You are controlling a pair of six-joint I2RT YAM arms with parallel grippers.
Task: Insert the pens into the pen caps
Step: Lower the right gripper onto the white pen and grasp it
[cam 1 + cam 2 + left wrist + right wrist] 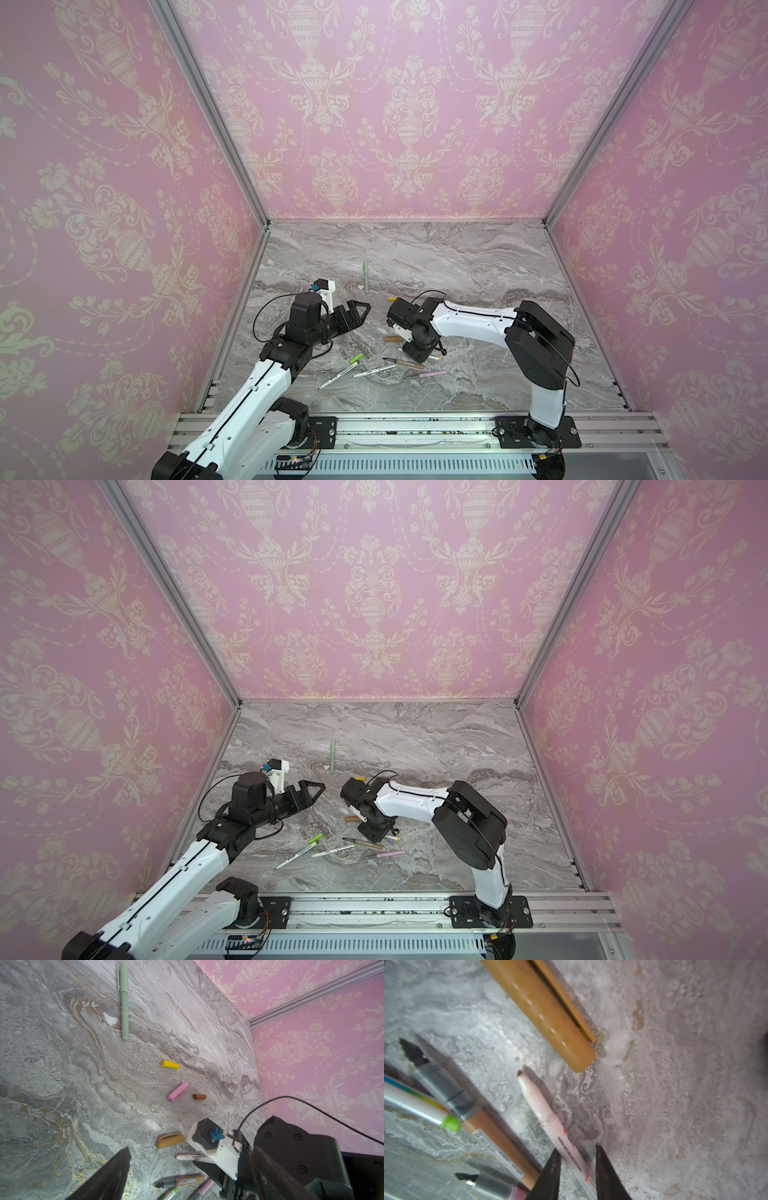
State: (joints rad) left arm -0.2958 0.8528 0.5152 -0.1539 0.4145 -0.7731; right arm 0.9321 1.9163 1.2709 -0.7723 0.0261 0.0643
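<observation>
My right gripper (pixel 577 1153) points down at the table and straddles a white pen (pixel 550 1118) with red print. Its jaws stand narrow, with a small gap showing beside the pen, which lies flat. A tan cap (pixel 542 1007) lies just past the pen's tip. A tan pen (pixel 409 365), a pink pen (pixel 430 374) and white pens (pixel 372 371) lie close by. Further back lie a yellow cap (pixel 170 1064), a pink cap (pixel 178 1091) and a brown cap (pixel 200 1097). My left gripper (pixel 365 308) hovers open and empty, to the left of them.
A sage-green pen (pixel 366 277) with its cap on lies alone towards the back of the marble table (pixel 478 257). A white pen with a lime-green end (pixel 353 360) lies at the front left of the cluster. Pink patterned walls close in three sides.
</observation>
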